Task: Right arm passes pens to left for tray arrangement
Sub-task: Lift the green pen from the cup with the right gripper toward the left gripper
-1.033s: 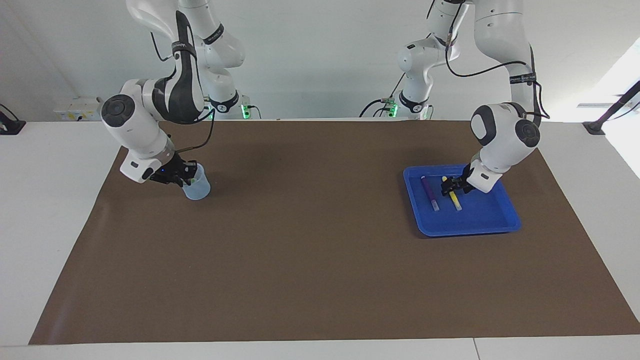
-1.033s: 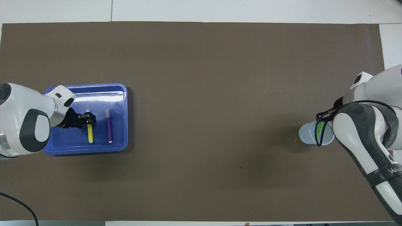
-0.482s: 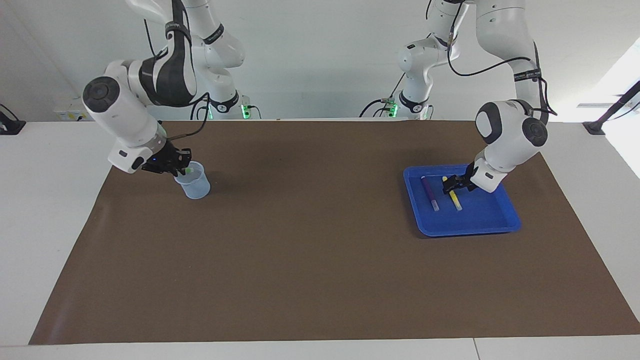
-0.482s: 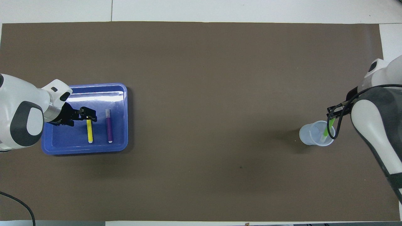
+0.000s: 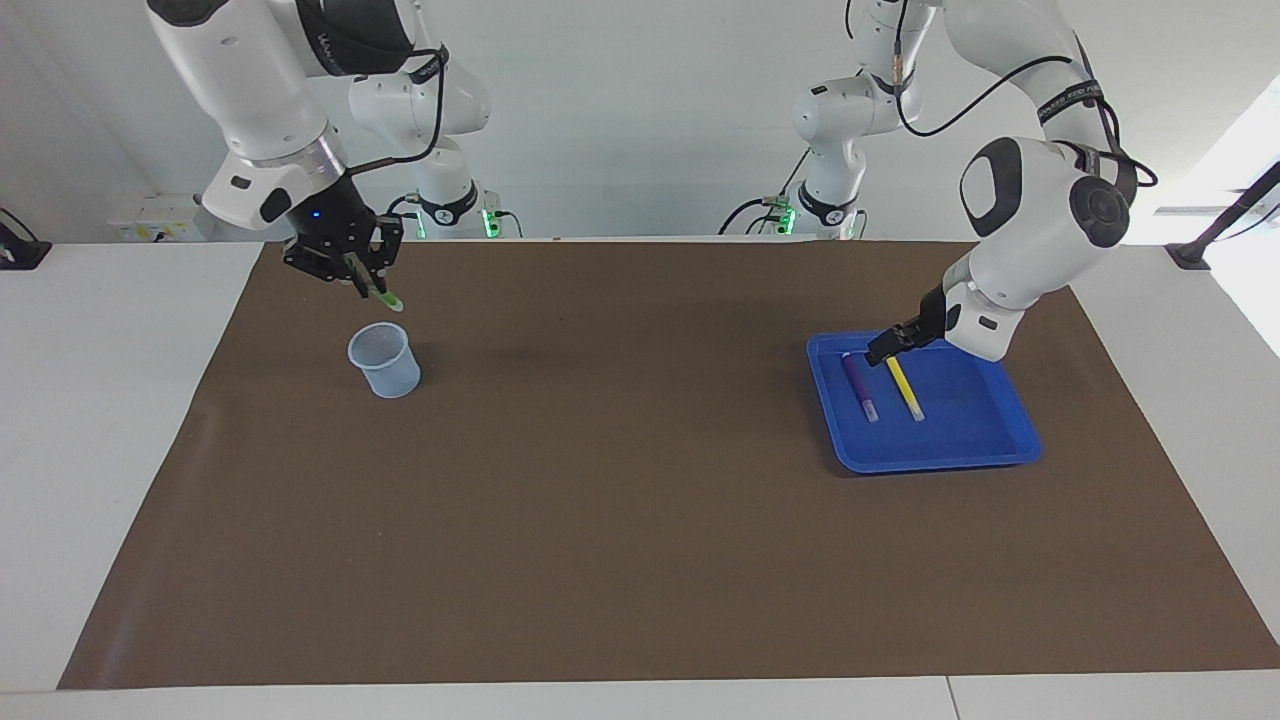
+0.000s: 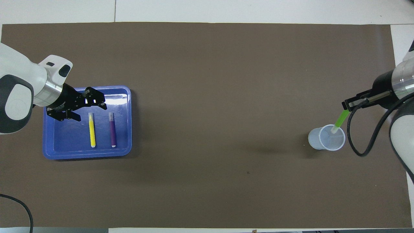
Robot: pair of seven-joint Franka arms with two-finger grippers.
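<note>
The right gripper [image 5: 362, 272] hangs in the air above the small translucent bluish plastic cup [image 5: 384, 361], its fingers clamped on the slim green marker pen [image 5: 378, 292]. The pen slants down from the fingertips, its pale end pointing toward the cup's mouth but clear of the rim in the facing view; from overhead that tip overlaps the cup's opening. The cup stands directly below the right gripper on the brown mat [image 5: 620, 480], toward the right arm's end of the table.

The left gripper [image 5: 884, 349] is raised over the middle of the shallow, bright blue, roughly square plastic tray [image 5: 985, 445], its fingers spread apart and holding nothing. Just below its fingertips, flat on the tray floor, lie the slim purple marker pen [image 5: 859, 388] and the slim yellow marker pen [image 5: 905, 388], side by side, near each other but not touching, the purple one more toward the table's middle. The gripper touches neither.
</note>
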